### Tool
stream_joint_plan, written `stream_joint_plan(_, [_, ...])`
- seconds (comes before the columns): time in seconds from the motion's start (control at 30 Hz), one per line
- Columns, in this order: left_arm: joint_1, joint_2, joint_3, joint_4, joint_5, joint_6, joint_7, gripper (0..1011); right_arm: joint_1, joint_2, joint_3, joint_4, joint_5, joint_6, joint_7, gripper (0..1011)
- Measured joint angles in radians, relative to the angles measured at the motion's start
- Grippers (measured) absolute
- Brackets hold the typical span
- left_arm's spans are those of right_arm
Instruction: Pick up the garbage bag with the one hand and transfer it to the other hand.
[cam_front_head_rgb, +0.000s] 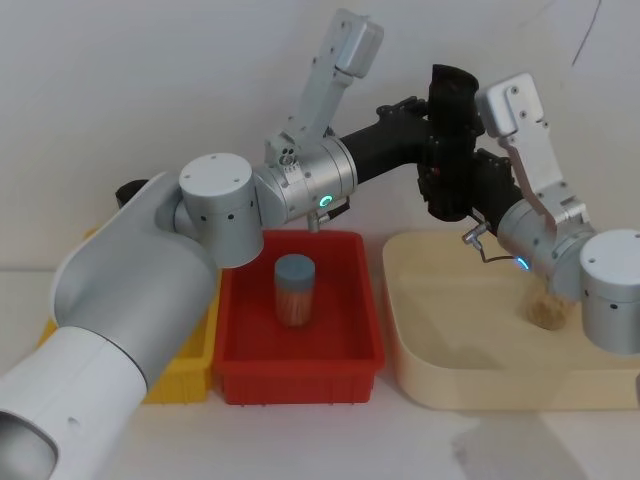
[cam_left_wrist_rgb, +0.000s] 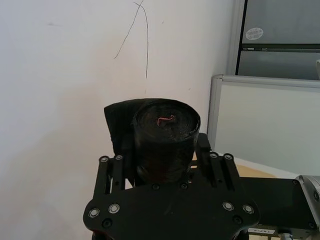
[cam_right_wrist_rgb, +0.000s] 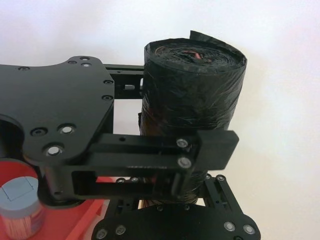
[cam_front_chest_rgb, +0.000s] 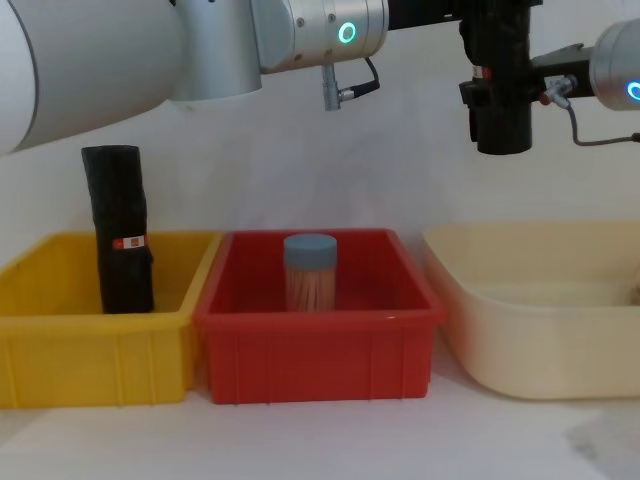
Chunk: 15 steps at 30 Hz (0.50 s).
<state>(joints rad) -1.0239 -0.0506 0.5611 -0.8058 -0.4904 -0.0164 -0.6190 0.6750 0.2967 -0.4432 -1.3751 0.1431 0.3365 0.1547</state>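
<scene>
The garbage bag (cam_front_head_rgb: 452, 88), a black roll, hangs upright in the air above the gap between the red bin and the cream tray. My left gripper (cam_front_head_rgb: 447, 120), on the green-ringed arm, is opening around its upper half; in the left wrist view its fingers (cam_left_wrist_rgb: 116, 172) stand open at both sides of the garbage bag (cam_left_wrist_rgb: 165, 137). My right gripper (cam_front_head_rgb: 458, 192), on the blue-ringed arm, clasps the lower half, and its fingers (cam_right_wrist_rgb: 216, 192) sit tight against the garbage bag (cam_right_wrist_rgb: 192, 95). In the chest view the garbage bag (cam_front_chest_rgb: 502, 115) hangs high at the right.
A twin black roll (cam_front_chest_rgb: 118, 230) stands in the yellow bin (cam_front_chest_rgb: 100, 345). A blue-lidded jar (cam_front_head_rgb: 294, 288) stands in the red bin (cam_front_head_rgb: 300, 378). The cream tray (cam_front_head_rgb: 420, 340) at the right holds a small brown object (cam_front_head_rgb: 545, 312). A white wall lies behind.
</scene>
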Motion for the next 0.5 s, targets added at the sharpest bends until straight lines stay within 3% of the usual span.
stream_joint_plan(0.37, [0.0,0.0,0.0,0.0,0.0,0.0,0.0,1001,-0.031,0.014,0.042,-0.023,0.009,0.012,-0.018,517])
stream_joint_plan(0.5, [0.0,0.0,0.0,0.0,0.0,0.0,0.0,1001,-0.054,0.025,0.071,-0.039,0.015,0.027,-0.041,517])
